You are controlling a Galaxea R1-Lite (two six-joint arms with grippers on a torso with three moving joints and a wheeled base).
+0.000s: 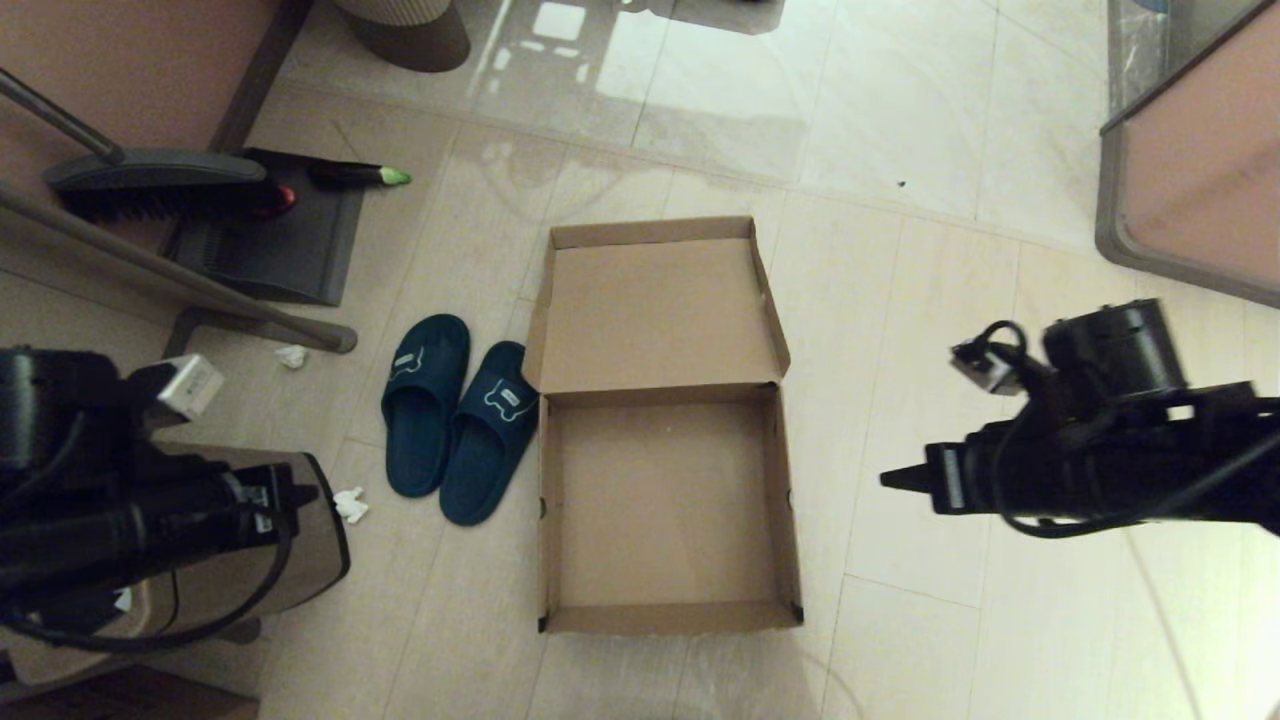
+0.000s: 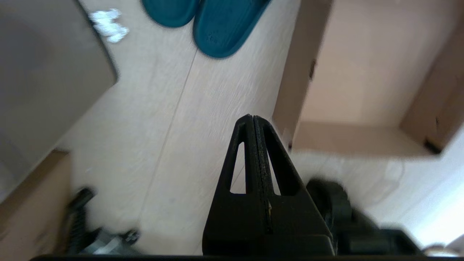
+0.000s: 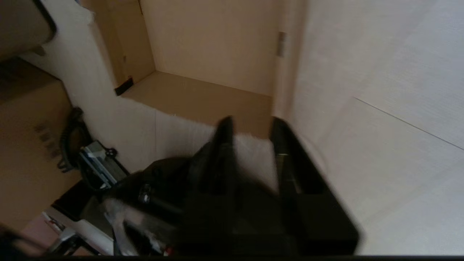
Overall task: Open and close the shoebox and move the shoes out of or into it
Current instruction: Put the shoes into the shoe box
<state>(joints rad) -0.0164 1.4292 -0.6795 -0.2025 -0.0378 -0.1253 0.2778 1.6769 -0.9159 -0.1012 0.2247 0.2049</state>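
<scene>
Cardboard shoebox (image 1: 665, 520), one, lies open and empty on the floor, with two navy shoes (image 1: 455, 418) beside its left wall, each showing one white bone emblem. Left gripper (image 2: 252, 121) hangs pressed closed; right gripper (image 3: 250, 125) hangs slightly parted, both holding nothing.

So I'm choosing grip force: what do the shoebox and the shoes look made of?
The shoebox looks like plain brown cardboard, matte: thin folded walls and a creased flap lid. The shoes look like moulded rubber or foam, dark navy with a smooth, slightly dull finish; which of the two is unclear.
</scene>
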